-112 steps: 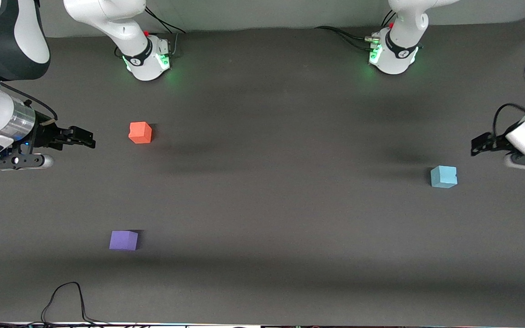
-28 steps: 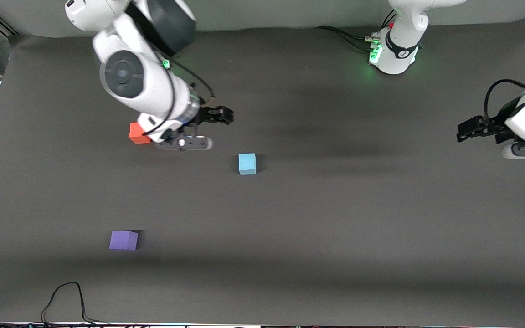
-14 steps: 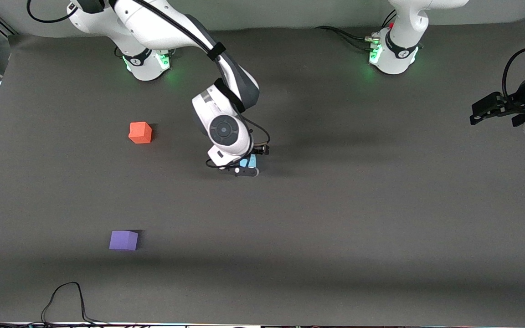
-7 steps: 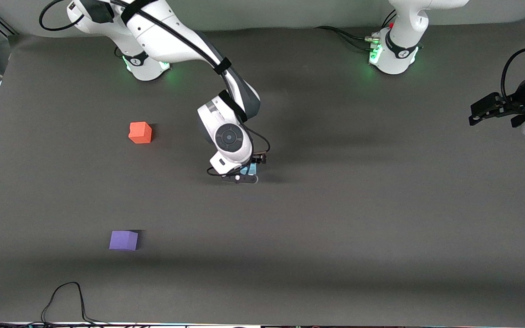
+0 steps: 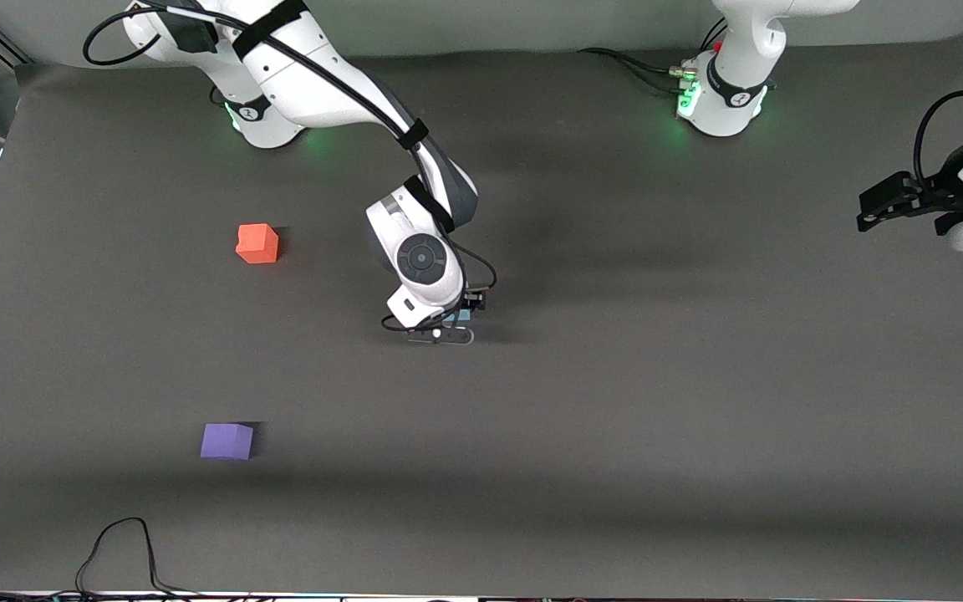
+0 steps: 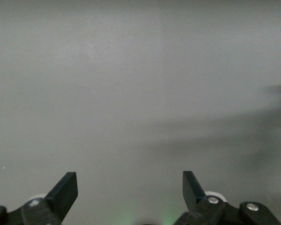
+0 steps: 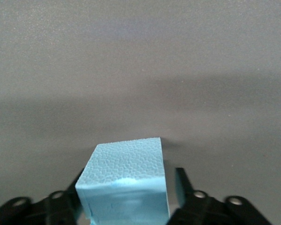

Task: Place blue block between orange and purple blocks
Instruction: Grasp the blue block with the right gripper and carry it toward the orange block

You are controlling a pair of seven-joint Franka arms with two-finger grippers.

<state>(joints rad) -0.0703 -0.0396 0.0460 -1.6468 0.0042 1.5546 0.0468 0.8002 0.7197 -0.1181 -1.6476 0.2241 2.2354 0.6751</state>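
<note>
The blue block [image 5: 463, 315] sits between the fingers of my right gripper [image 5: 458, 322] over the middle of the table, mostly hidden under the wrist in the front view. In the right wrist view the blue block [image 7: 124, 183] fills the gap of the right gripper [image 7: 129, 176], whose fingers are still closing on its sides. The orange block [image 5: 257, 243] lies toward the right arm's end. The purple block [image 5: 226, 441] lies nearer the front camera than the orange one. My left gripper [image 5: 866, 213] waits open and empty at the left arm's end; the left wrist view shows the left gripper [image 6: 129, 187] over bare mat.
The dark mat [image 5: 615, 401] covers the table. A black cable [image 5: 122, 543] loops at the table's front edge near the right arm's end. The two arm bases [image 5: 268, 117] stand along the back edge.
My right arm swung over to the blue block and is starting to close its fingers round it. In the last second the gripper and block shifted slightly. The left arm drew back after moving the block to mid-table.
</note>
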